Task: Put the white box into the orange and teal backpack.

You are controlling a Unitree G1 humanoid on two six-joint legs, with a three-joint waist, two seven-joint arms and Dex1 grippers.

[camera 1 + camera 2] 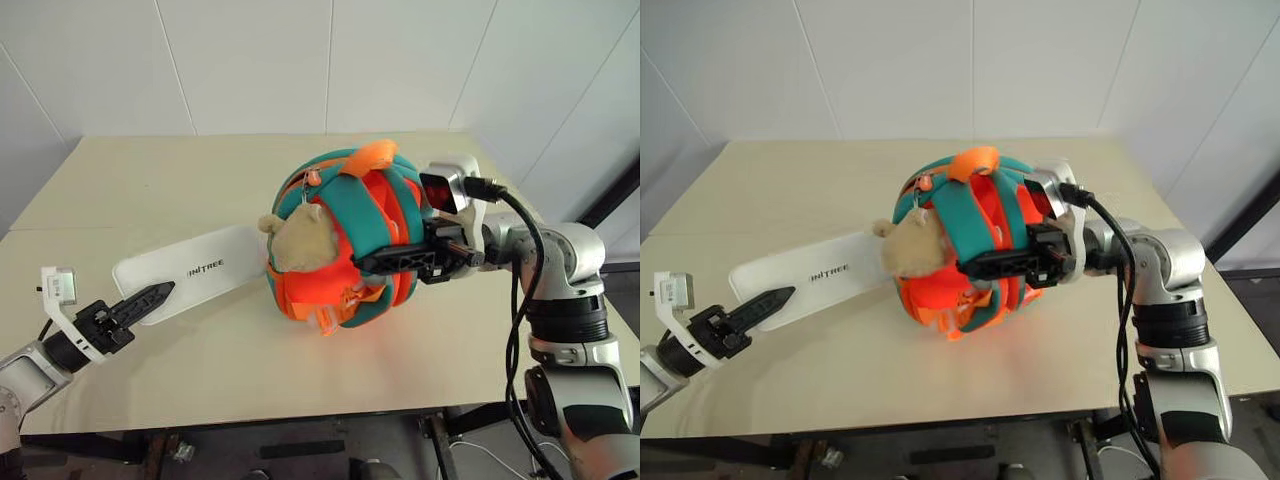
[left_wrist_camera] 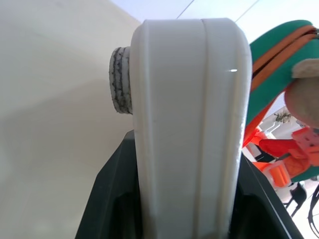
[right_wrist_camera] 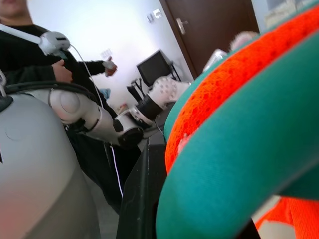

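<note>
The white box (image 1: 200, 268) lies low over the table, pointing at the orange and teal backpack (image 1: 335, 200). My left gripper (image 1: 160, 293) is shut on the box's near end. In the left wrist view the box's edge (image 2: 189, 124) stands between my dark fingers (image 2: 107, 199). The box's far end disappears under the tan plush toy (image 1: 300, 243) on the backpack's side, and I cannot tell how far in it reaches. My right gripper (image 1: 365, 265) comes in level from the right and is shut on a teal strap (image 3: 239, 164) of the backpack, which sits rounded and lifted at table centre.
The beige table (image 1: 150, 180) has bare surface to the left and behind the backpack, and its front edge (image 1: 250, 415) runs close to my arms. White wall panels stand behind. A person (image 3: 30, 45) in dark clothing shows in the right wrist view.
</note>
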